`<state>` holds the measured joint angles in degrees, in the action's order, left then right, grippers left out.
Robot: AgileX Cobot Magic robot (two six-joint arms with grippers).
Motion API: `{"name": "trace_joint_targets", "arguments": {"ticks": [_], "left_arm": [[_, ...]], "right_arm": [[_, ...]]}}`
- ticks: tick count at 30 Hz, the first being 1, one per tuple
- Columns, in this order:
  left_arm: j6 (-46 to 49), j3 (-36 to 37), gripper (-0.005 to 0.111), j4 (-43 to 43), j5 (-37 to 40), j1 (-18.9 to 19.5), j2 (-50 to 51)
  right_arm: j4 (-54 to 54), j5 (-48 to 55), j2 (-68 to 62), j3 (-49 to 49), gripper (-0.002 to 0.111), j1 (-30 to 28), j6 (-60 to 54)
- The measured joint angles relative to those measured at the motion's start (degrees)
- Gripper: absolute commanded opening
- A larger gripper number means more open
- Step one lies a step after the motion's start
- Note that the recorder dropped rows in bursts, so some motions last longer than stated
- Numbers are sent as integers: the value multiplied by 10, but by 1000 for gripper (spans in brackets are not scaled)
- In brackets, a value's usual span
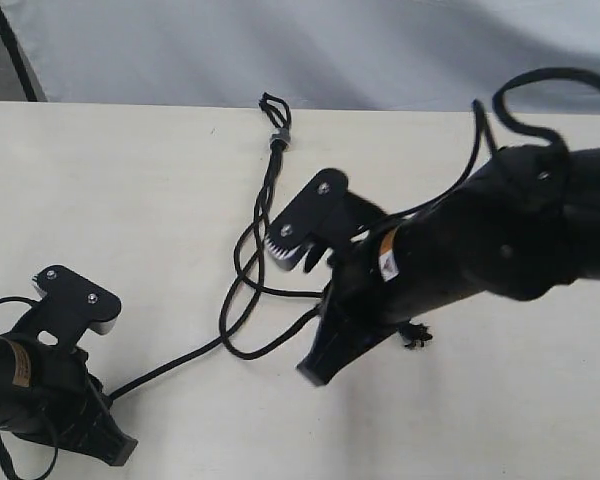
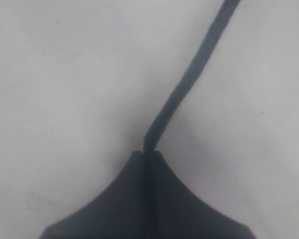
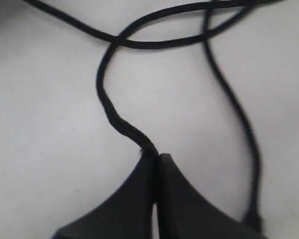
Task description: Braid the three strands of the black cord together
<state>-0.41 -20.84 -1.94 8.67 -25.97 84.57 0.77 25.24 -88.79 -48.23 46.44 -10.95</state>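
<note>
Table-top, mid-task: black cord [image 1: 269,190] lies across centre of table [image 1: 130,200], loop end w/ grey band [image 1: 277,137] near far edge, three strands [image 1: 223,310] spreading toward arms. Left gripper [image 2: 148,153] clamped on one strand [image 2: 189,74], drawn out straight to side, prob. to keep it clear of crossings. Right gripper [image 3: 154,157] pinched on second strand [image 3: 114,119], slack, crossing another. Third strand [image 3: 234,109] lies free alongside. Braid looks barely begun.

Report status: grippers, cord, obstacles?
Left gripper shut on one strand. Right gripper shut on another strand. Black cord loosely crossed, unbraided. No obstruction seen.
</note>
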Motion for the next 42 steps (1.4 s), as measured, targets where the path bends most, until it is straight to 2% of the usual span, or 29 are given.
{"name": "trace_joint_targets", "arguments": {"ticks": [6,9,13,16,22,28,31,33,36,39,42], "left_arm": [[0,0,1,0,0,0,0],[0,0,1,0,0,0,0],[0,0,1,0,0,0,0],[0,0,1,0,0,0,0],[0,0,1,0,0,0,0],[0,0,1,0,0,0,0],[0,0,1,0,2,0,0],[0,0,1,0,4,0,0],[0,0,1,0,4,0,0],[0,0,1,0,4,0,0],[0,0,1,0,4,0,0]], "right_arm": [[41,-70,-4,0,0,-123,-10],[45,-109,-30,0,0,-166,-27],[46,-173,-99,0,0,-218,-40],[46,-190,-154,-7,0,-226,-44],[47,-96,-235,-91,0,-249,-60],[25,-5,-236,-108,0,-266,-61],[-25,102,-228,-111,0,-244,-104],[-94,185,-224,-111,0,-202,-173],[-190,280,-220,-102,0,-108,-266],[-202,299,-199,-104,0,-19,-297],[-139,273,-155,-116,0,22,-268]]}}
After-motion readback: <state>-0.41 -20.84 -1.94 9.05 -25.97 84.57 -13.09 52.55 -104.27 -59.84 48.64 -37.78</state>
